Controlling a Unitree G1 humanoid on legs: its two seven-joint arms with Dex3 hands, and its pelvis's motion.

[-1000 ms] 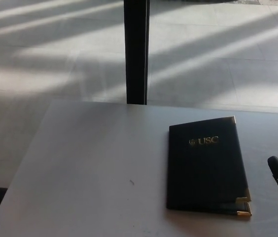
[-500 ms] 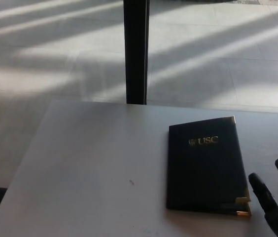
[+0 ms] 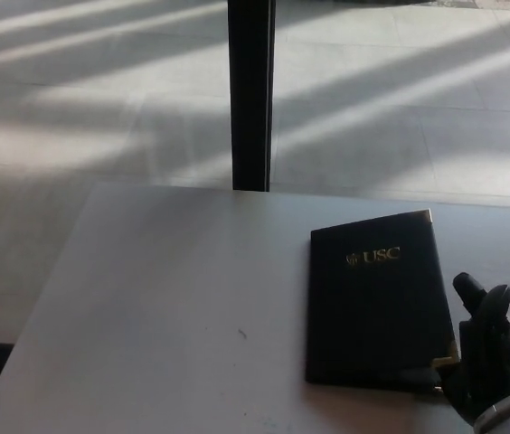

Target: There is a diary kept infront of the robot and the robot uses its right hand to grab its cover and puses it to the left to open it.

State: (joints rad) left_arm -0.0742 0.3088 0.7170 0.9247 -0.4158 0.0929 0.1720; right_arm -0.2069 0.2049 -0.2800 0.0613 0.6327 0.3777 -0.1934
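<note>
Head view, only one I've got: diary (image 3: pixel 377 298) is closed, lying flat on the grey table (image 3: pixel 165 307), right of centre, gold USC lettering up, gold corner caps on its right edge. So the opening itself isn't started; cover is flat, nothing lifted as far as I can see. My right hand (image 3: pixel 488 357) sits at the diary's lower right corner, just beside the right edge, and seems to touch or overlap the bottom corner cap, though dark hand on dark cover makes actual contact hard to call. Fingers (image 3: pixel 472 291) are raised and spread a little apart, not clamped on anything; thumb side looks tucked near the corner, but I can't tell if it's under the cover. I'd judge this as the reach stage, grip not made. Left to do: catch the cover edge, lift, sweep it left. Left hand isn't showing. Black post (image 3: pixel 251 90) stands behind the table, sunlit floor beyond.
</note>
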